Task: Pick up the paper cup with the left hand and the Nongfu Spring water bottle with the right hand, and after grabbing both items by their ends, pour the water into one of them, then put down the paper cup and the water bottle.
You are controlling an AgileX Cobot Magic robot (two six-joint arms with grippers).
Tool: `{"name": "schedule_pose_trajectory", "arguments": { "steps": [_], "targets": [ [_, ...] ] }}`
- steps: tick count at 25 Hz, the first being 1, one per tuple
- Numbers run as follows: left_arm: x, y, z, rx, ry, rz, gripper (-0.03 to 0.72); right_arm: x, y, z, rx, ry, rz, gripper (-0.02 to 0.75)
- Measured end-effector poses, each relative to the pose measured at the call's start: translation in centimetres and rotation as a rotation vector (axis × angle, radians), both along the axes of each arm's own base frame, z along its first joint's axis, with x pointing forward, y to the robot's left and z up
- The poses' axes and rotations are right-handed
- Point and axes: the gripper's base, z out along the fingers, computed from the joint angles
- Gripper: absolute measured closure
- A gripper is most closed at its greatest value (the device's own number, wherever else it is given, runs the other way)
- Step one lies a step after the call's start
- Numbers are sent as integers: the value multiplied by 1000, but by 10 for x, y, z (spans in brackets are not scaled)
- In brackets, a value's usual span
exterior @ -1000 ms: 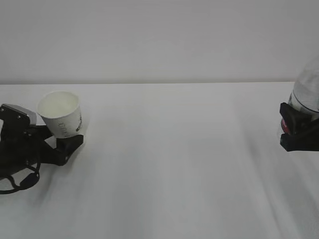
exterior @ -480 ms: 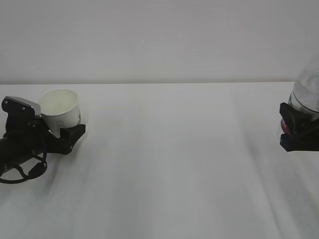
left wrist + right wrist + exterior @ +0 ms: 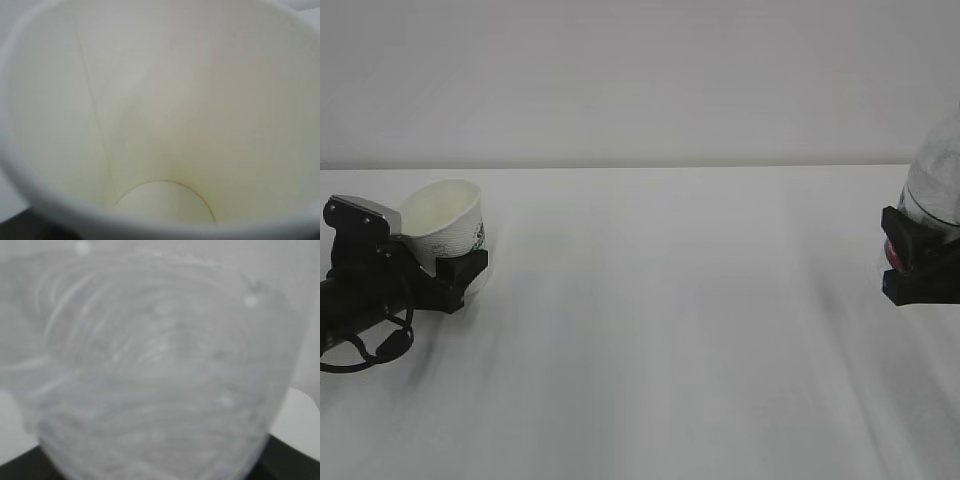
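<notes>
Left pincer (image 3: 450,268): seen at the left edge of the exterior view, with its black fingers set on either side of the lower part of the paper cup (image 3: 445,227). The cup is squeezed between them, its rim pressed out of round into an oval, and it is tilted with its mouth toward the camera. Dark green print is visible on its side. In the left wrist view the cream-white inside of the cup (image 3: 165,115) fills the picture, the round bottom is seen low in the frame, and no liquid can be made out.

Right pincer (image 3: 917,268): seen at the right edge of the exterior view, closed partway around the water bottle (image 3: 938,180), which stands upright in its grip and is cut off by the frame edge. A strip of red label is seen just behind the black fingers. In the right wrist view the clear ribbed wall of the bottle (image 3: 155,365) is shown blurred and very close.

Both arms are held well apart, one at each end of the white counter (image 3: 680,330).
</notes>
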Motion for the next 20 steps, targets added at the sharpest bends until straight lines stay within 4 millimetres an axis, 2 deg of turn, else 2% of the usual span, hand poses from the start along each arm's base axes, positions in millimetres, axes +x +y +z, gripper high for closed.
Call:
{"name": "schedule_pose_trajectory", "arguments": {
  "steps": [4,11,20],
  "targets": [
    [-11,0,-1,-9,17,-1,168,0,0,0,-1,0,2,287],
    [-35,2,8,4,62,2,169,0,1,0,-5,-1,12,287],
    [-52,2,31,5,28,4,169,-1,1,-1,-8,3,15,287]
  ]
}}
